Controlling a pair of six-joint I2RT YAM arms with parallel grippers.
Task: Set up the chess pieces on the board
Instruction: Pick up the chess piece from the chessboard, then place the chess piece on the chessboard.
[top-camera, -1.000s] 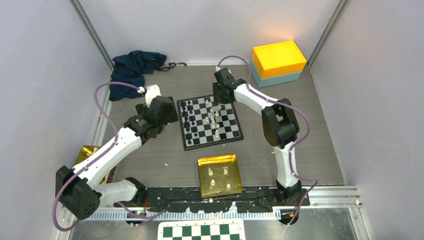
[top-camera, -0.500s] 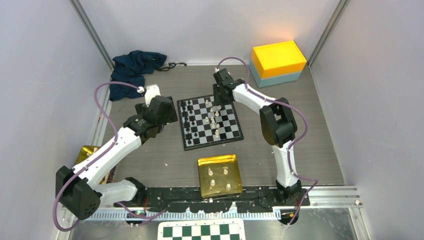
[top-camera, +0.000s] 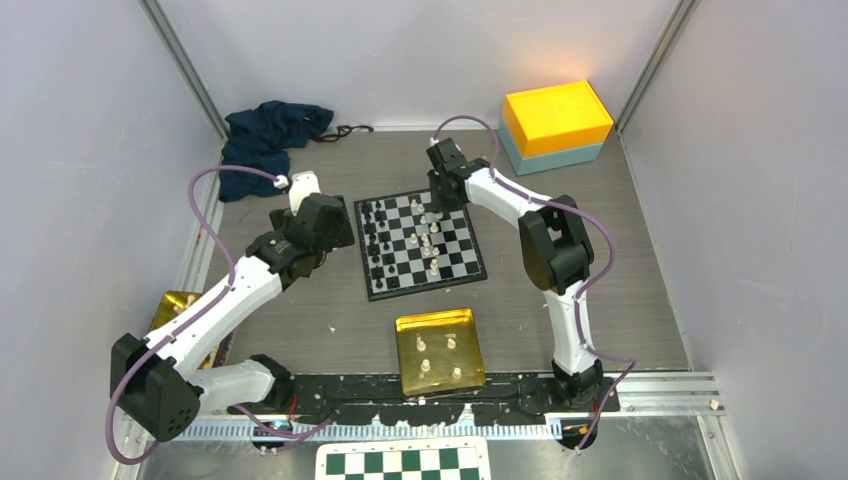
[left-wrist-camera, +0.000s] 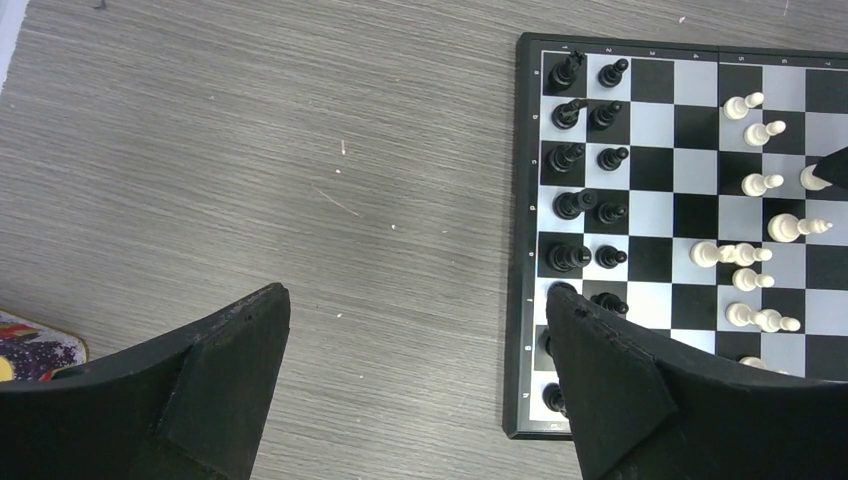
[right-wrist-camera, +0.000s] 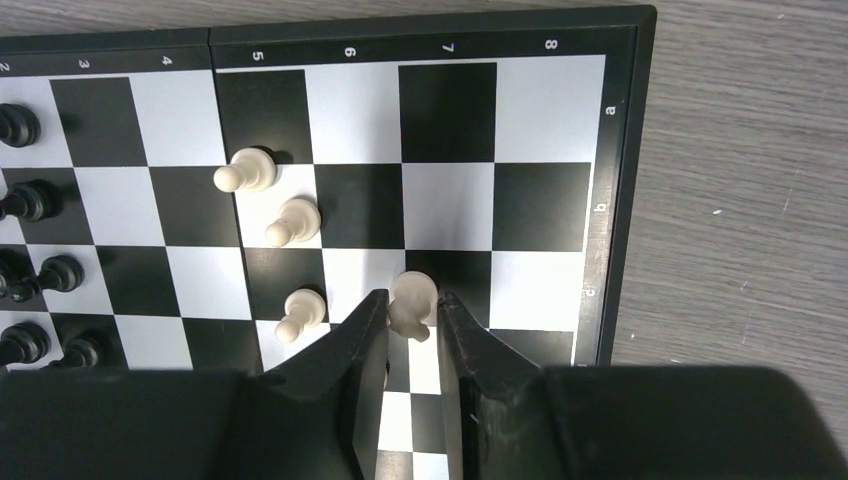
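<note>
The board (top-camera: 425, 288) lies mid-table. Black chess pieces (left-wrist-camera: 585, 160) stand in two columns along its left side. White chess pieces (left-wrist-camera: 760, 185) are scattered over its right half. My right gripper (right-wrist-camera: 412, 297) is down over the board's far right part (top-camera: 437, 205). Its fingertips (right-wrist-camera: 378, 300) press on either side of a white piece (right-wrist-camera: 412, 288) near the board's edge. Three more white pieces (right-wrist-camera: 285, 222) stand just left of it. My left gripper (left-wrist-camera: 415, 305) hangs open over bare table at the board's left edge (top-camera: 335, 222), nothing between its fingers.
A gold tray (top-camera: 440, 316) near the front holds several white pieces. A yellow box on a teal one (top-camera: 556, 115) sits at the back right, and a dark blue cloth (top-camera: 265, 140) at the back left. A green-and-white checkered panel (top-camera: 403, 462) lies in front of the arm bases.
The right gripper's fingers have closed in around the white piece and the arm has shifted slightly left. The left arm has not moved.
</note>
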